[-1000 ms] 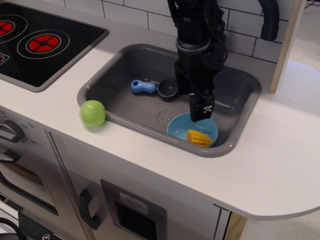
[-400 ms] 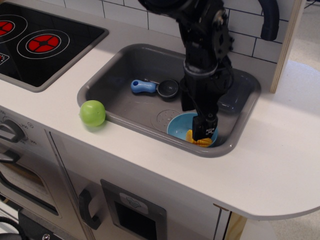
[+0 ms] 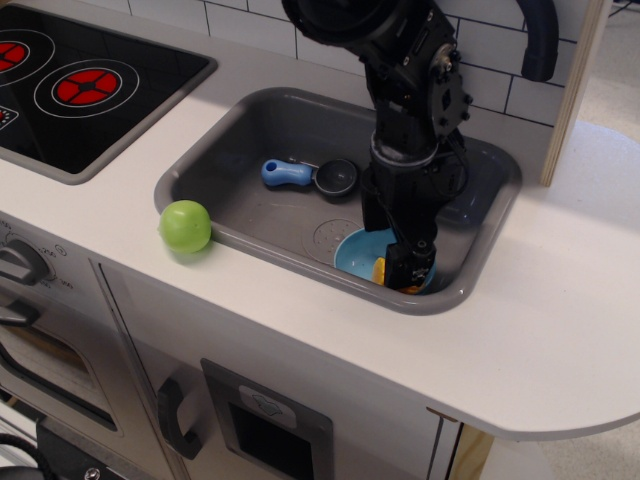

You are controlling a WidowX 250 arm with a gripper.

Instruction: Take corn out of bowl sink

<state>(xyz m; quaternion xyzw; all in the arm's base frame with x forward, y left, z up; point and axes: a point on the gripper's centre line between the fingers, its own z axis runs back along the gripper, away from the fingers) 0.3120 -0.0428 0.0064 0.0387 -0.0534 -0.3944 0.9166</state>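
The grey sink (image 3: 250, 215) is set in the white counter. The light blue bowl (image 3: 353, 256) sits at the sink's front right. My gripper (image 3: 408, 274) is lowered into the bowl, right on the yellow corn (image 3: 379, 270). Only a thin yellow sliver of corn shows at the left of the fingers. The black arm hides most of the bowl and the corn. I cannot see whether the jaws have closed on the corn.
A small dark grey cup (image 3: 337, 178) with a blue handle (image 3: 286, 173) lies at the back of the sink. A green ball (image 3: 185, 226) rests on the counter at the sink's left rim. The black stove (image 3: 90, 90) is at the far left. A black faucet (image 3: 540, 40) stands behind the sink.
The gripper has moved down and slightly right, from above the bowl's back rim into the bowl and onto the corn, which is now mostly covered.
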